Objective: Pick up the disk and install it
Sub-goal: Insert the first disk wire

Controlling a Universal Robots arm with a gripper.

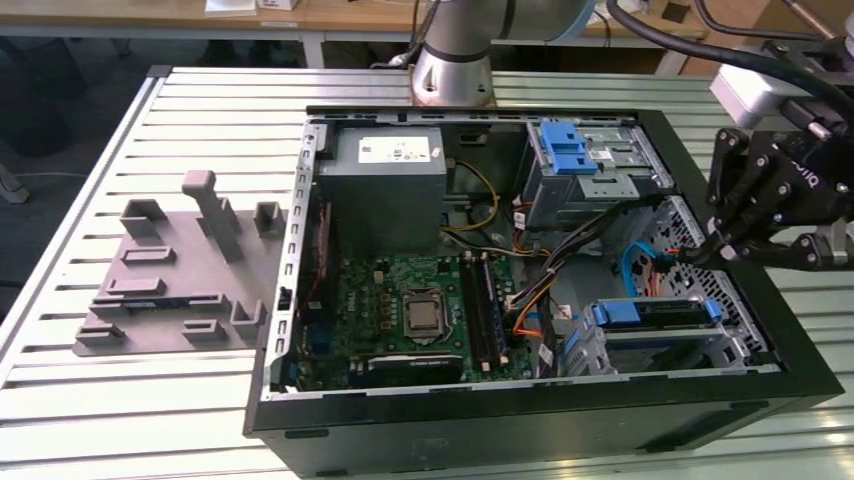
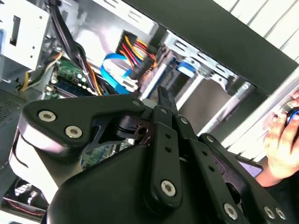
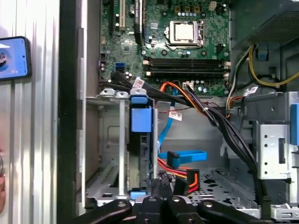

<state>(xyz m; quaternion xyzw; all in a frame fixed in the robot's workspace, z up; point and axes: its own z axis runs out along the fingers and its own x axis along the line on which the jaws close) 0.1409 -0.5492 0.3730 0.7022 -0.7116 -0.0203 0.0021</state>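
gripper (image 1: 727, 250): matt black metal | disk (image 1: 654, 313): blue plastic bracket | holder (image 1: 174, 285): matt grey plastic

My gripper (image 1: 734, 250) is matte black, built of flat linked bars pinned with silver screws (image 2: 168, 187) and round rivets. My arm (image 1: 454, 50) is a silver-grey tube with a grey joint, and thick black cables (image 1: 694, 45) loop above my wrist.

A robotics lab: an open desktop computer case (image 1: 534, 420) lies on a slatted aluminium workbench (image 1: 80, 200), the robot arm's base (image 1: 451, 60) bolted behind it, wooden desks (image 1: 334, 15) beyond the bench
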